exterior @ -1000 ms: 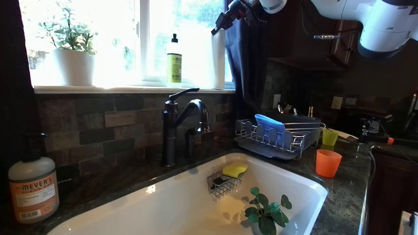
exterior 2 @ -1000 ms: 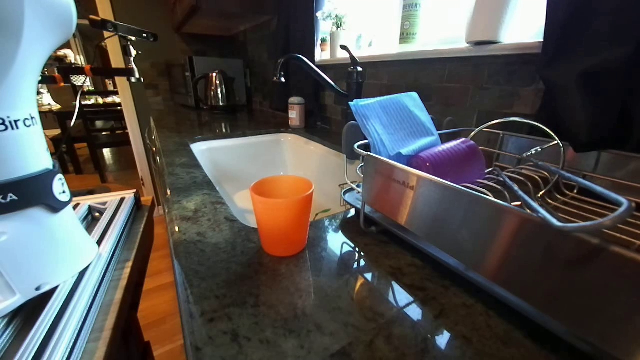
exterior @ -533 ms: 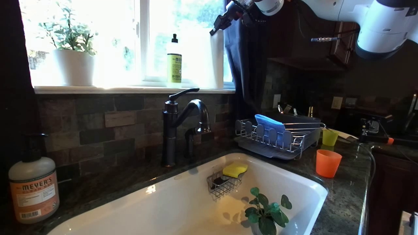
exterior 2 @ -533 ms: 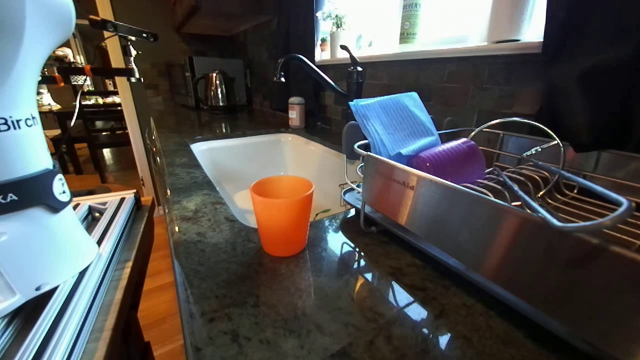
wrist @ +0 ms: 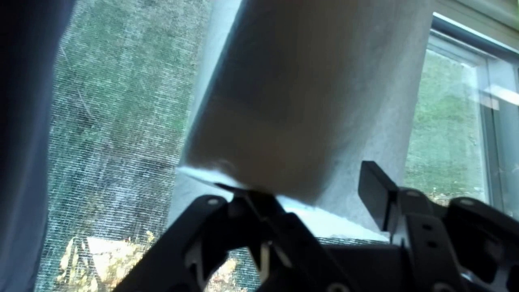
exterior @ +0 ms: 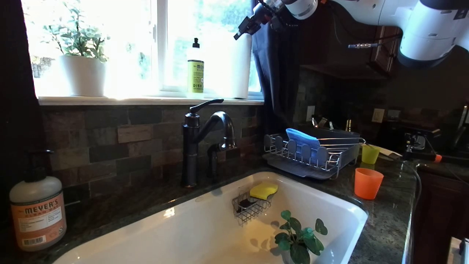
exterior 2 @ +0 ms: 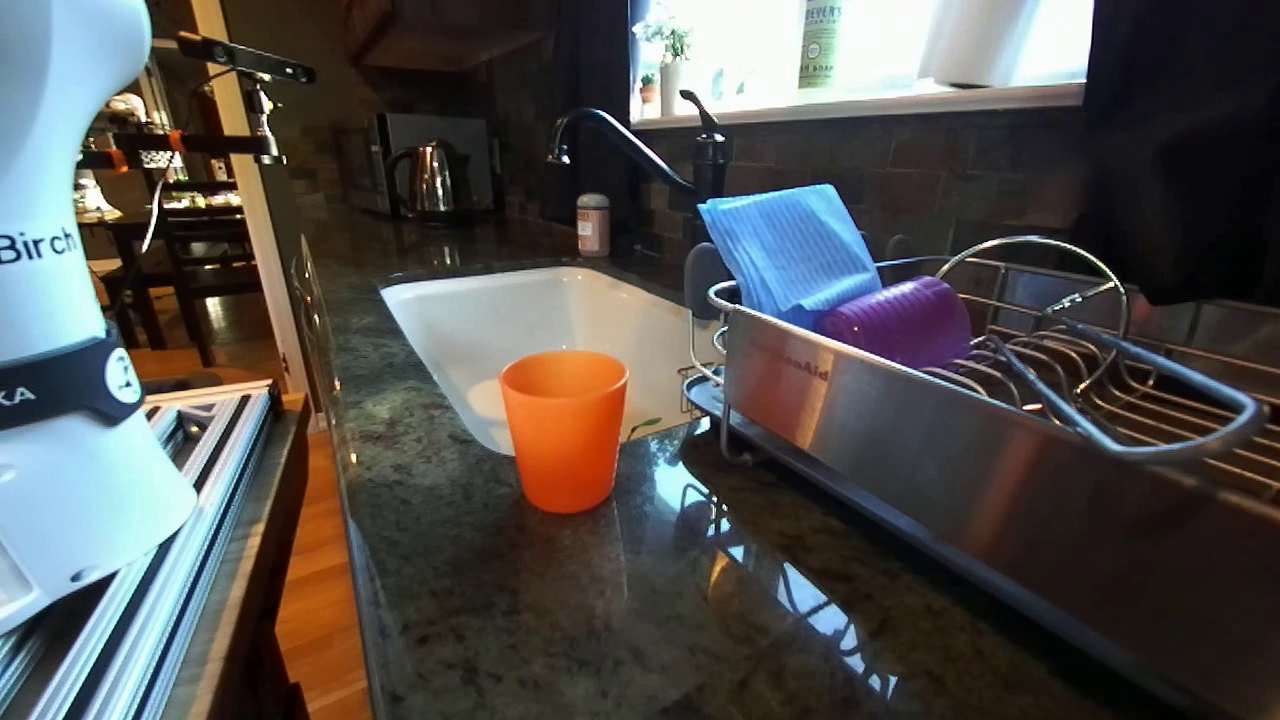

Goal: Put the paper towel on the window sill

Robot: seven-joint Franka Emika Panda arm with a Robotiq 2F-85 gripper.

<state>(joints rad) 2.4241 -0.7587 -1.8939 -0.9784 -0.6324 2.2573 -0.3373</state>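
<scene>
- Letting go, as it seems, of the top wall of the paper towel (exterior: 242, 69), the gripper (exterior: 236, 36) is needing a gentle, even release, so the base is not tipping.
- Just below the fingers (wrist: 377, 190), the paper towel is hanging slightly tilted over the window sill (exterior: 146, 101); whether its base is touching, I cannot tell.

The paper towel (exterior 2: 980, 40), upper right of an exterior view, has swung left in the frame since half a second ago and leans more, its lower end further left. In an exterior view the tool (exterior: 236, 36), at upper centre, has edged left, and the arm (exterior: 427, 33), upper right, sits slightly lower.
</scene>
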